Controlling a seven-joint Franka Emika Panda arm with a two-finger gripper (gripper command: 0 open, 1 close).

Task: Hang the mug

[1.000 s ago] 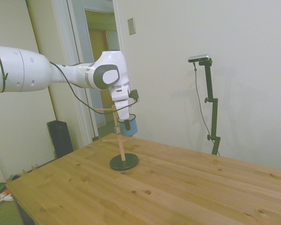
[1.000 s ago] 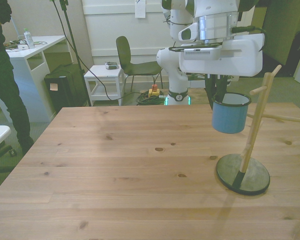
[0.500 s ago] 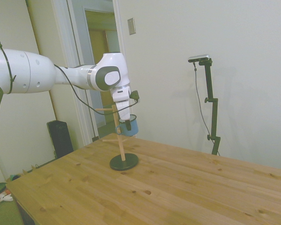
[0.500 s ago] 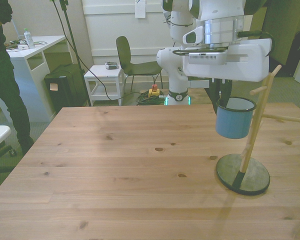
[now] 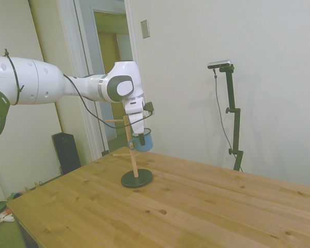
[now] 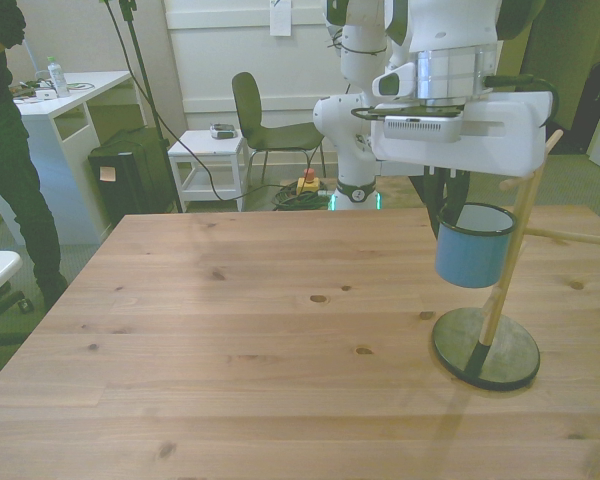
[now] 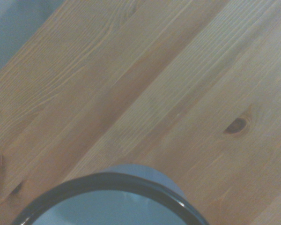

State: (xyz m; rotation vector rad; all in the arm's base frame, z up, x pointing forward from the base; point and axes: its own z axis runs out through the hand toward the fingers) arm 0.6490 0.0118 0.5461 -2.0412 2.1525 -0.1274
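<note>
Basically the gripper (image 6: 458,200) is clamped on the rim of the mug (image 6: 472,247), fingers closed onto it, mug upright and lifted well clear of the table (image 6: 230,330). In the front view the mug sits just beside the slanted post of the wooden peg stand (image 6: 507,270), on the front view's left of it, below the upper pegs. Side view: mug (image 5: 143,140) overlaps the stand (image 5: 130,150), contact not clear. Wrist view shows only the dark rim of the mug (image 7: 107,187) over bare planks. Handle not visible, likely toward the post. Progress: pick and carry done; threading the handle onto a peg and releasing are left.
</note>
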